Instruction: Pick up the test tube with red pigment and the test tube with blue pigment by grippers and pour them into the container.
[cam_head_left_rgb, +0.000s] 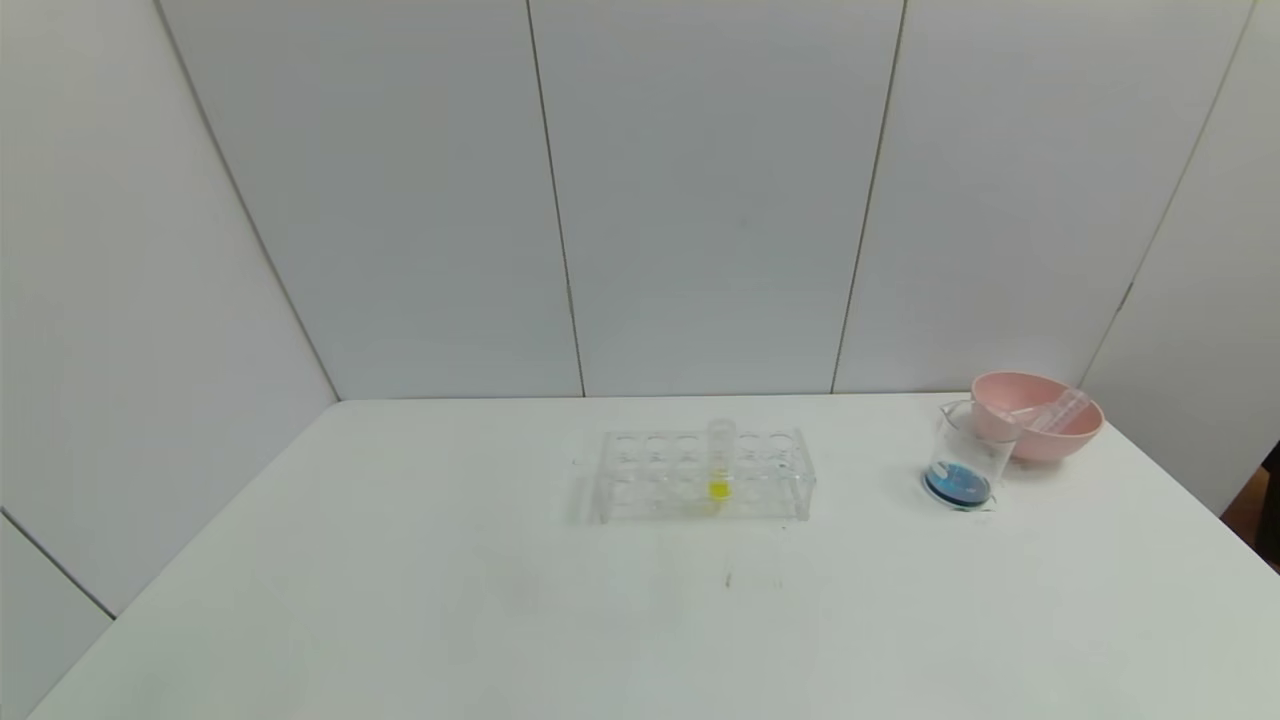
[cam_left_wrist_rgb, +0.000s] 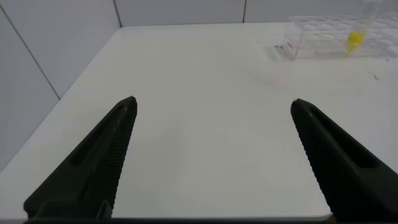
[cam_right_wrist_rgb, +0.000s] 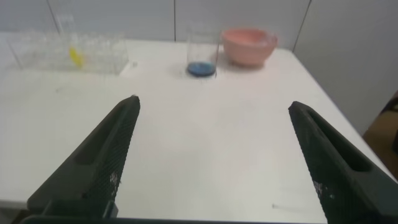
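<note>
Both grippers, left and right, hang over the table with fingers spread wide and empty, container of blue liquid near the far right corner.

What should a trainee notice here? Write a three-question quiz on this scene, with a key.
1. True or false: the tube standing in the rack holds yellow liquid.
2. Multiple choice: what colour is the liquid in the container? A) red B) blue C) clear
3. Fill in: the empty tubes lie in the pink ____.

Key
1. True; it is the only tube in the rack.
2. B; a shallow dark blue layer sits at the bottom.
3. Bowl; it stands just behind the container at the table's far right.

Both the left gripper and the right gripper are open above bare table, holding nothing.
</note>
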